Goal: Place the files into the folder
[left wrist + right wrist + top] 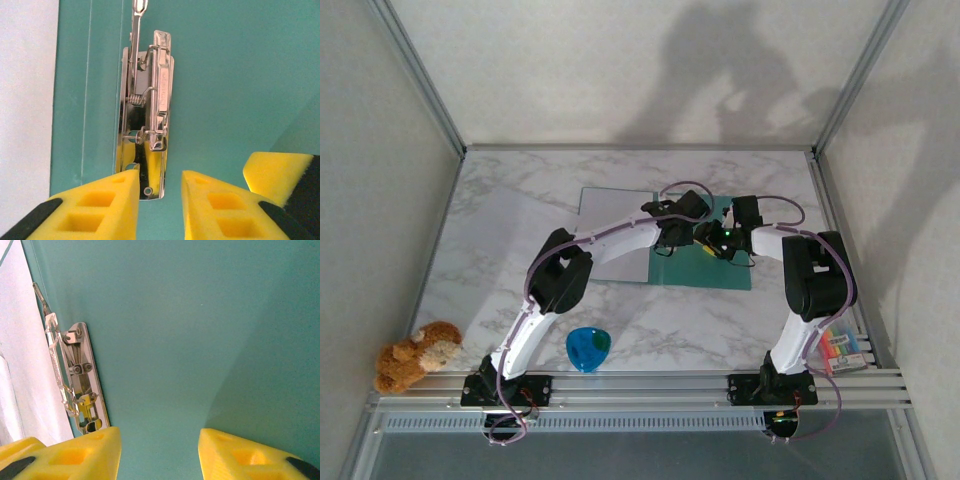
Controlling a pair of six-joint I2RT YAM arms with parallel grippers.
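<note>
The teal folder (705, 268) lies open in the middle of the table, its metal lever clip (147, 115) along the inner edge. A pale grey rectangle, seemingly the files (615, 235), lies flat just left of the teal panel, and a strip of teal separates its white surface (22, 355) from the clip (80, 385). My left gripper (160, 175) hovers open over the clip's near end, with nothing between its yellow fingers. Close beside it, my right gripper (160, 432) is open above bare teal, holding nothing. One of its yellow fingers (280, 172) shows at the right of the left wrist view.
A small blue cup (588, 347) stands near the front between the arm bases. A brown plush toy (415, 355) lies at the front left corner. A box of coloured items (840, 347) sits at the right edge. Metal frame posts and walls enclose the marble table (500, 230).
</note>
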